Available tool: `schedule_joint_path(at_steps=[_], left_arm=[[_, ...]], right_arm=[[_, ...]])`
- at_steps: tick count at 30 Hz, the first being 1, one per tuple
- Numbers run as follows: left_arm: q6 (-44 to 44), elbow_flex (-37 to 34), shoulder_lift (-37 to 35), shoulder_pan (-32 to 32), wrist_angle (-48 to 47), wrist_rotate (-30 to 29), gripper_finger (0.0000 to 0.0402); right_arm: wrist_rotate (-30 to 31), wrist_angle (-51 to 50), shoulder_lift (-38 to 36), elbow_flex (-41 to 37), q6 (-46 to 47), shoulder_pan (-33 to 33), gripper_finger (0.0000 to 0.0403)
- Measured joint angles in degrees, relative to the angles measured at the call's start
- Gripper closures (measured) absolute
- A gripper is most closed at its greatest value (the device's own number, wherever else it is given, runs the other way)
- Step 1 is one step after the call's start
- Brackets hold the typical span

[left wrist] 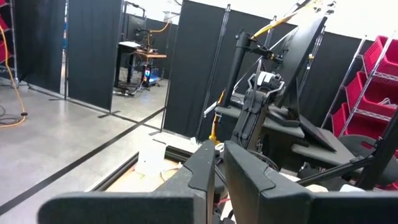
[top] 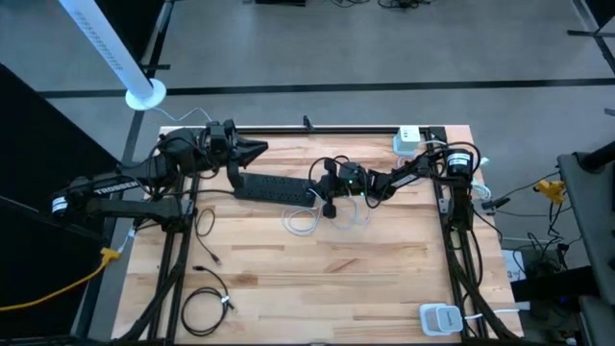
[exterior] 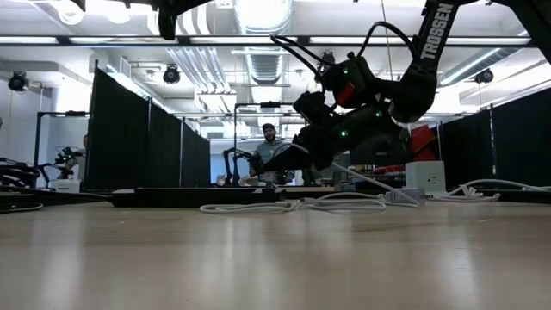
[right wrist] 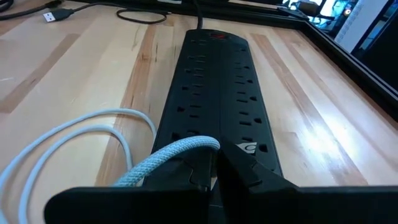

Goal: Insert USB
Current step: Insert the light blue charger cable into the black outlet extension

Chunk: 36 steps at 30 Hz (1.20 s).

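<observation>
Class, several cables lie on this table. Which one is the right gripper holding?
The white braided cable, pinched in the right gripper over the black power strip; the black cables lie loose, untouched.

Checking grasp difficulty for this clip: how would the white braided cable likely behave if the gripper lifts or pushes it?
Probably floppy: the white braided cable lies in loose loops on the table, so it would sag and trail. Likely light. Its woven sheath looks grippy rather than slick where the shut right gripper pinches it.

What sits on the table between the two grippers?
The black power strip spans most of that stretch in the high view, left gripper near one end, right gripper at the other.
</observation>
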Motion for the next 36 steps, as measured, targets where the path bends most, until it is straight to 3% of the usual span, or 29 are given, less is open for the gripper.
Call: schedule_joint_path(at_steps=[36], left_arm=[[-1.47,-0.02,0.15,-0.11,-2.82,0.04,0.0378]], right_arm=[[-6.99,-3.52,-1.9,-0.13,-2.95,-2.79,0.0403]])
